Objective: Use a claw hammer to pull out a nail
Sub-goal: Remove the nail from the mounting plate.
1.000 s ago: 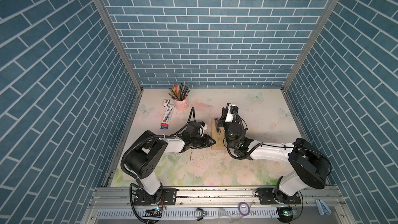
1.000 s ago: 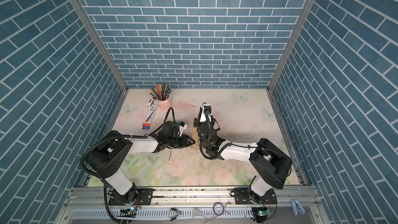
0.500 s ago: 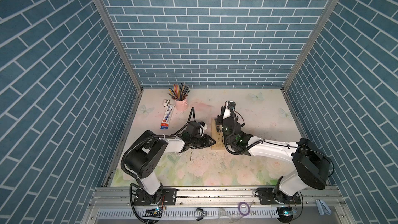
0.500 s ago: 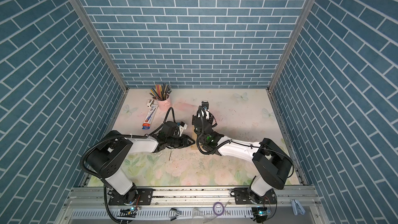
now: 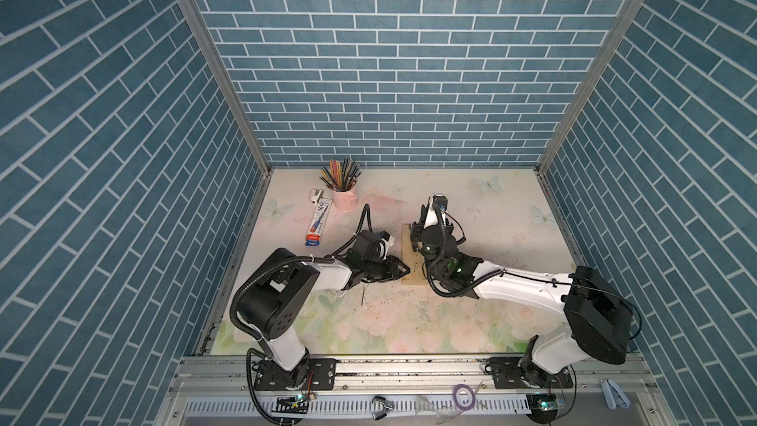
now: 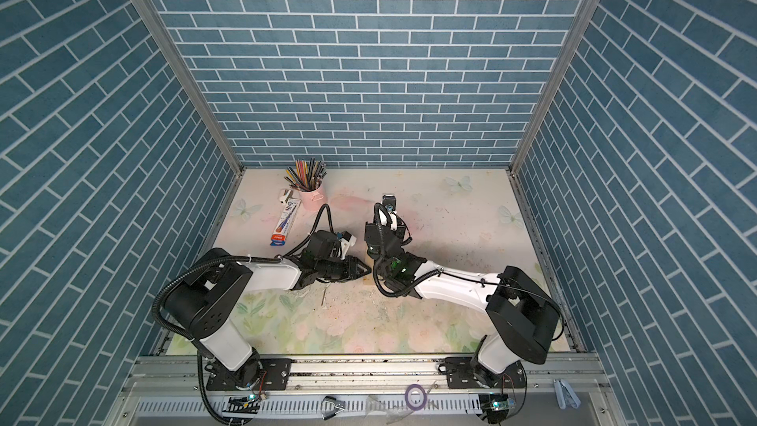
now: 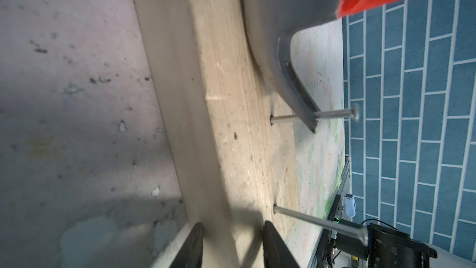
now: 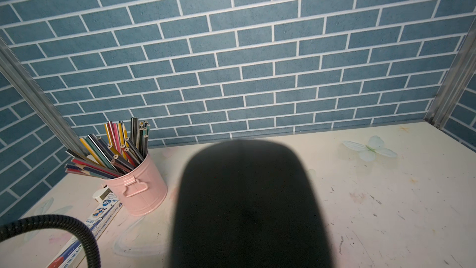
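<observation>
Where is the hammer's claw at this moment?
In the left wrist view the claw is over the board, hooked on the shaft of one nail; a second nail stands free, nearer the left end effector.

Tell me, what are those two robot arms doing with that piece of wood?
They are working on pulling a nail out. The left gripper is clamped on the edge of the wooden board, holding it. The right gripper holds the claw hammer. The hammer's claw is hooked around the shank of one nail, below its head, and that nail's tip is in the wood. A second nail stands nearby, untouched.
</observation>
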`<act>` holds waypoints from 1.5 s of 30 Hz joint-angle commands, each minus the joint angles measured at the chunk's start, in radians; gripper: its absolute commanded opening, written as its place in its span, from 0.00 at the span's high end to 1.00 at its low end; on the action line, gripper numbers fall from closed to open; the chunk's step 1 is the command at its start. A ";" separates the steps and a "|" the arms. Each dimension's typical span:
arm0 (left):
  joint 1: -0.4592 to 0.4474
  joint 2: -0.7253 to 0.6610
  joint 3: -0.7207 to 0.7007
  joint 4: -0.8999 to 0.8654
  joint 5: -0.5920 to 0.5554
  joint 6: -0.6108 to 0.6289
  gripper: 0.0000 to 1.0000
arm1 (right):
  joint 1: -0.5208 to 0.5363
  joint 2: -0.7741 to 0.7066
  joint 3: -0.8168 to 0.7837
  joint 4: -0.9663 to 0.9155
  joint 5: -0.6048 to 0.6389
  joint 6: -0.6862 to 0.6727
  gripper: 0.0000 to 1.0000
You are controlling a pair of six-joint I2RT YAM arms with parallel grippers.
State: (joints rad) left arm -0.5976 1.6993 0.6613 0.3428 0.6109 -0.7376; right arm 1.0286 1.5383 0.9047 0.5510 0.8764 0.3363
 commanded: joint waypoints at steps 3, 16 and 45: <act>0.000 0.046 -0.007 -0.086 -0.067 0.013 0.62 | 0.011 0.048 0.029 -0.198 -0.001 -0.018 1.00; 0.000 0.045 0.033 -0.211 -0.160 0.056 0.62 | -0.001 0.107 0.203 -0.409 -0.053 -0.038 1.00; 0.002 0.050 0.051 -0.268 -0.200 0.083 0.61 | -0.214 0.356 0.724 -1.010 -0.517 0.051 1.00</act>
State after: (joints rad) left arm -0.6044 1.7000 0.7341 0.2184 0.5404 -0.6765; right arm 0.8295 1.8374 1.6367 -0.2890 0.4614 0.3523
